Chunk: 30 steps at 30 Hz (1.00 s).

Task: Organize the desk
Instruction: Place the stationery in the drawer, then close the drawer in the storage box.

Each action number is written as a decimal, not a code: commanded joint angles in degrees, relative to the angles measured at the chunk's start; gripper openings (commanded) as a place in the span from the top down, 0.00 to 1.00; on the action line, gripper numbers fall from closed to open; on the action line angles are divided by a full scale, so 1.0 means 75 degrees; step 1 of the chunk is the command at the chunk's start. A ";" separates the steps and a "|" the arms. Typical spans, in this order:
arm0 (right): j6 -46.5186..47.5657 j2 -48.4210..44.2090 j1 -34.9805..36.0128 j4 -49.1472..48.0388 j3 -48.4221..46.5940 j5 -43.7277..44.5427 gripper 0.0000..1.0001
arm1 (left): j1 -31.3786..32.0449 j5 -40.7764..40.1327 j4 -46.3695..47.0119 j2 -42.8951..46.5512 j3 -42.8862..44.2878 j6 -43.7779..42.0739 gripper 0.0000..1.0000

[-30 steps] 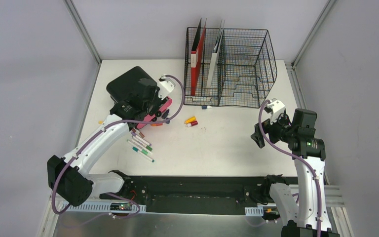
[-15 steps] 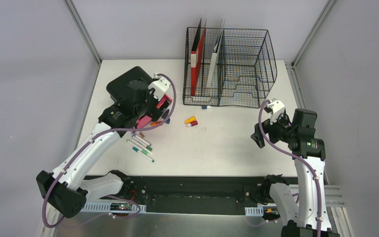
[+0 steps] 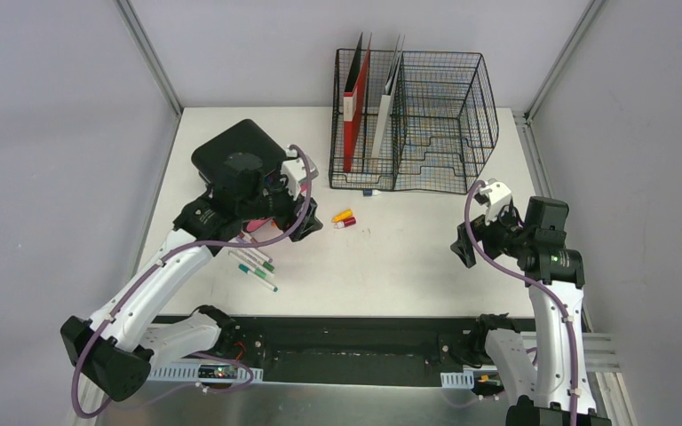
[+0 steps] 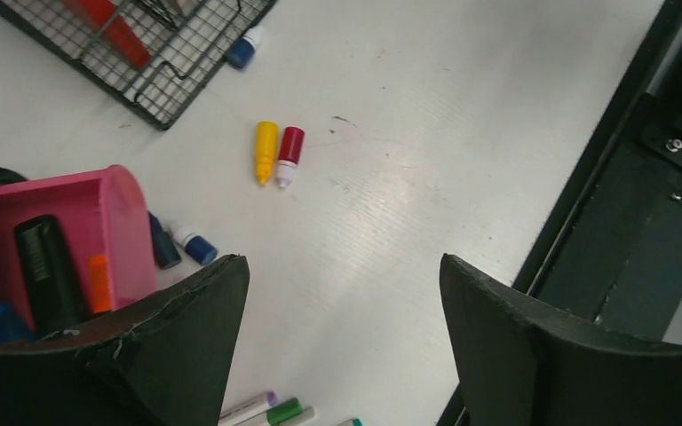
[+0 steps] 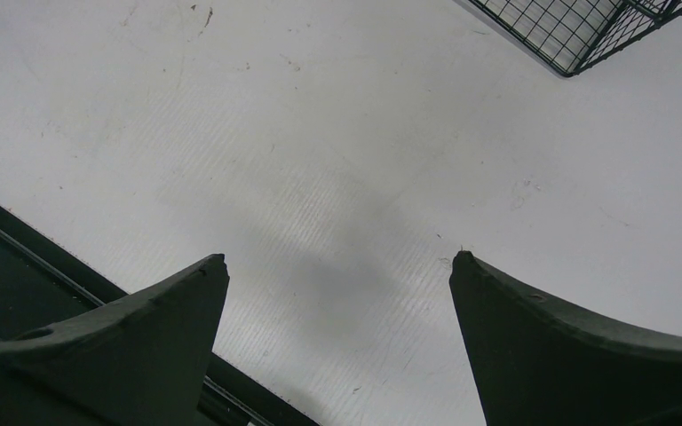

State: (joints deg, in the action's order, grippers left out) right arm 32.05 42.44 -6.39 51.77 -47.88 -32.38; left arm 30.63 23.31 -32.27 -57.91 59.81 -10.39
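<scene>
White desk [image 3: 408, 266], left pincer [image 4: 342, 266] released beside pink holder [image 4: 98, 209], right pincer [image 5: 337, 259] released near front edge

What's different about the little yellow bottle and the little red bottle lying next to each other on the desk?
The yellow bottle is yellow all over, while the red bottle is red with a white tip. The yellow bottle also looks a bit longer than the red bottle. Both are small, and they lie flat on the white desk, side by side, with their narrow ends pointing the same way.
</scene>
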 commanded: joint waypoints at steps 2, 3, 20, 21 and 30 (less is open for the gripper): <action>0.0130 -0.0027 0.0020 -0.0120 -0.0004 -0.0177 0.01 | -0.0077 0.1085 0.0121 -0.0543 -0.0100 0.0066 0.23; 0.0132 -0.0032 0.0020 -0.0118 -0.0005 -0.0188 0.01 | -0.0077 0.1046 0.0058 -0.0632 -0.0100 0.0027 0.24; 0.0156 -0.0008 0.0009 -0.0119 0.0003 -0.0171 0.01 | 0.0123 -0.1045 -0.0146 -0.1484 -0.0510 -0.0042 0.93; 0.0162 -0.0012 0.0009 -0.0117 0.0007 -0.0171 0.01 | 0.0171 -0.1135 -0.0144 -0.1540 -0.0510 -0.0042 0.96; 0.0178 -0.0033 0.0009 -0.0118 0.0008 -0.0189 0.01 | 0.0743 -0.2783 0.0031 -0.1970 -0.0609 -0.0538 1.00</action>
State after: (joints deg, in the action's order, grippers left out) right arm 32.53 42.52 -6.39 51.77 -47.88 -32.38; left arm 35.64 9.15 -34.33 -72.71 56.01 -11.07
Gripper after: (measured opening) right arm 0.991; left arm 0.006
